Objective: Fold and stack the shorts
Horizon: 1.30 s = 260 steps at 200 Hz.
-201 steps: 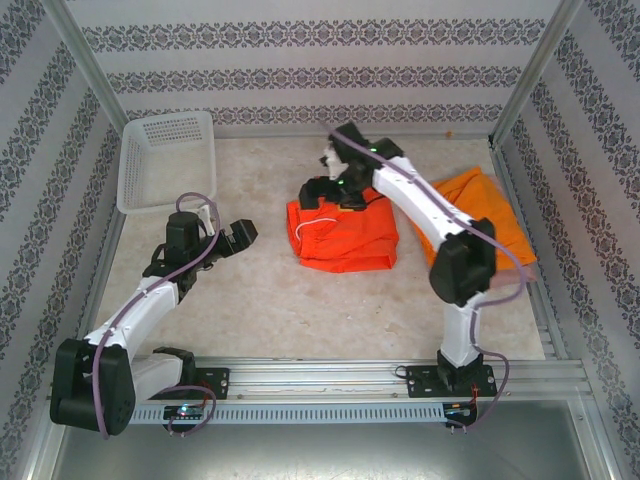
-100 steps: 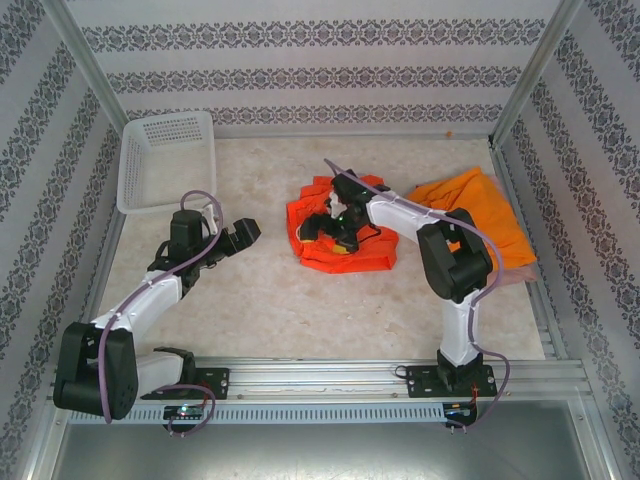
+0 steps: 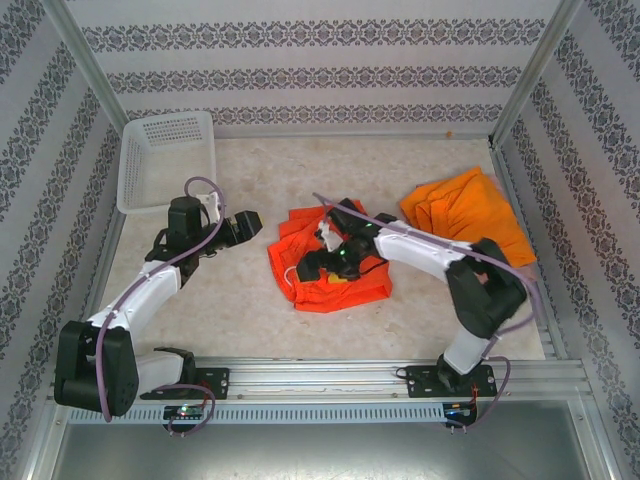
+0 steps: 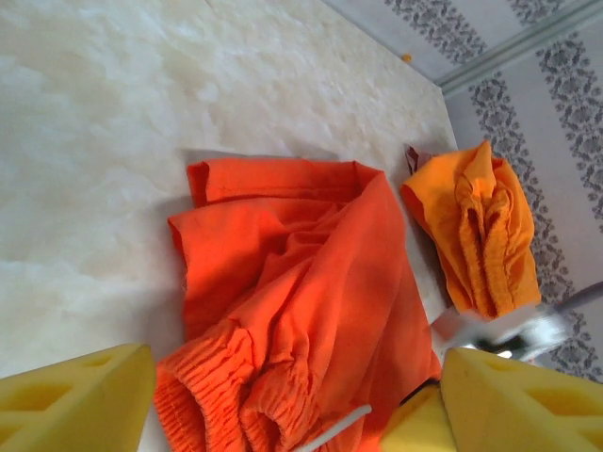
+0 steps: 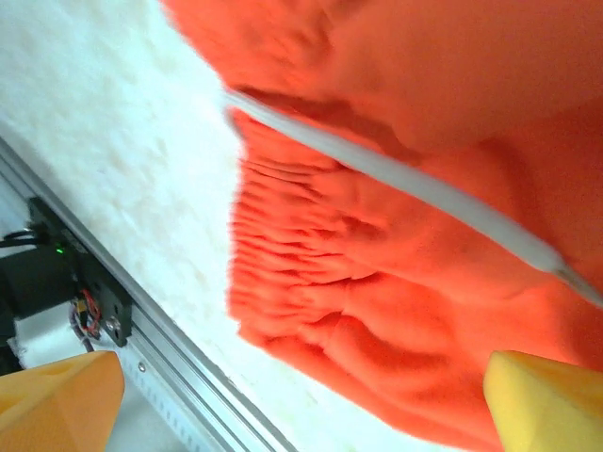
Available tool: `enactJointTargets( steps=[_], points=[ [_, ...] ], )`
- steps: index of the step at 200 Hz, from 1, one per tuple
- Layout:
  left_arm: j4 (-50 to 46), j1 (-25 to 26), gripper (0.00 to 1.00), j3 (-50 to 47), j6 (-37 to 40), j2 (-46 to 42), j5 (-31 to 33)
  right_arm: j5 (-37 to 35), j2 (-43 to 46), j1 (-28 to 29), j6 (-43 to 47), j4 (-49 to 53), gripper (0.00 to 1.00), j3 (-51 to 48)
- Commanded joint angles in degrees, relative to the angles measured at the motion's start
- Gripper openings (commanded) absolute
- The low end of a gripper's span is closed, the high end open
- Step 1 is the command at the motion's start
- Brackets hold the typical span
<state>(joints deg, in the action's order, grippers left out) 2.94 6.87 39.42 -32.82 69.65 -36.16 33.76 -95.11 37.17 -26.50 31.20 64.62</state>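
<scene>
Bare table (image 3: 235, 305) near left; basket (image 3: 165, 160) far left; red-orange shorts (image 3: 335, 285) centre, orange pile (image 3: 465, 210) right.

Red-orange shorts (image 3: 340, 290) with a white drawstring (image 5: 396, 174) lie under the right hand (image 3: 325, 262), paler orange shorts (image 3: 465, 210) to its right. The left hand (image 3: 245, 225) has yellow pads (image 4: 75, 400). Cream marbled desk (image 3: 250, 300), white perforated basket (image 3: 168, 160), grey-floral striped walls (image 3: 300, 40).

From above, the middle of the red-orange shorts (image 3: 300, 250) is hidden under the right gripper (image 3: 330, 268). In the right wrist view they are blurred and cut off at the top and right edges.
</scene>
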Motion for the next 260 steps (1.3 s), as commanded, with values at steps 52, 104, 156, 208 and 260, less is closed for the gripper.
enactJointTargets(
  steps=[52, 104, 156, 208, 260],
  points=[
    [-12.61, 9.29, 0.68, 7.71, 7.35, 8.37, -2.68, -12.24, 12.69, -6.61, 6.37, -0.06, 0.98, 6.24],
    [-16.92, 11.85, 0.62, 12.0, 9.51, 15.71, 0.1, -12.3, 13.95, -8.6, 4.99, -0.88, 0.98, 3.21],
    [-18.06, 14.03, 0.57, 15.01, 11.15, 22.42, 2.27, -11.98, 13.59, -9.22, 4.31, -1.49, 0.98, 1.5],
    [-18.72, 14.81, 0.44, 16.89, 11.81, 26.21, 6.55, -11.52, 13.11, -9.48, 4.44, -1.78, 0.98, 0.72],
    [-21.83, 15.13, 0.63, 18.14, 13.86, 26.09, 12.19, -11.26, 12.38, -9.48, 4.46, -1.93, 0.98, -0.26]
  ],
)
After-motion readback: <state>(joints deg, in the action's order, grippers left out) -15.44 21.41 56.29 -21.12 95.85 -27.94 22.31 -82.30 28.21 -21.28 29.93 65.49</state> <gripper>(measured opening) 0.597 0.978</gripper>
